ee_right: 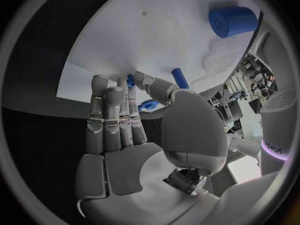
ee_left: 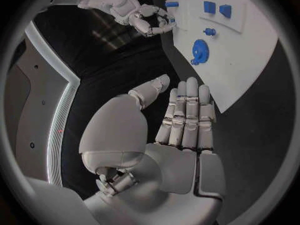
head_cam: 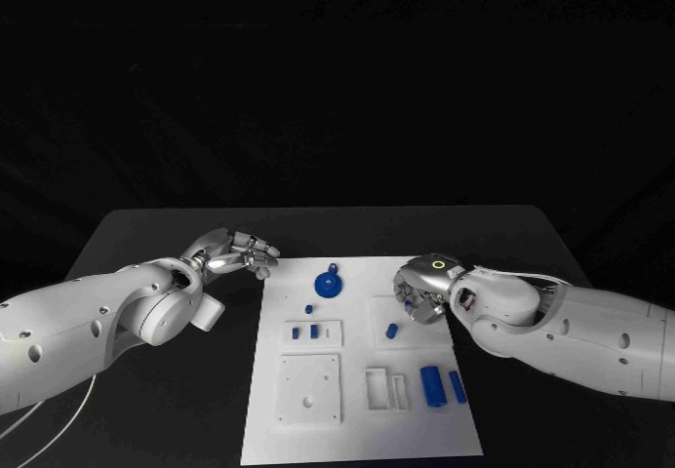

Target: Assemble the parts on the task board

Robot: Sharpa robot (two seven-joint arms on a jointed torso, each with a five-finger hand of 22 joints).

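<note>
Black tabletop [head_cam: 169, 229] and darkness surround the white task board [head_cam: 363, 429], which lies at the centre of the head view. On the board, a blue gear [head_cam: 330, 285] sits toward 12 o'clock, seemingly seated on a post, though I cannot tell whether it is fully home. Two small blue blocks [head_cam: 304, 332] stand in a raised white fixture left of centre. Toward 4 o'clock two blue cylinders [head_cam: 432, 384] lie loose beside an empty white frame [head_cam: 381, 386], and a square white plate [head_cam: 309, 389] at 7 o'clock shows bare holes.

The right hand [head_cam: 420, 291] hovers over the board's right edge at about 2 o'clock; the right wrist view shows its thumb and a finger closed round a small blue peg [ee_right: 130, 81], with another short blue pin [head_cam: 392, 331] lying on the board just beside it. The left hand [head_cam: 236, 253] hangs off the board at 10 o'clock, fingers partly bent and close together, holding nothing.

By my reading, the work is at an early-to-middle stage: gear and blocks look placed, while the held peg, the loose pin and the cylinders are yet to be fitted.
</note>
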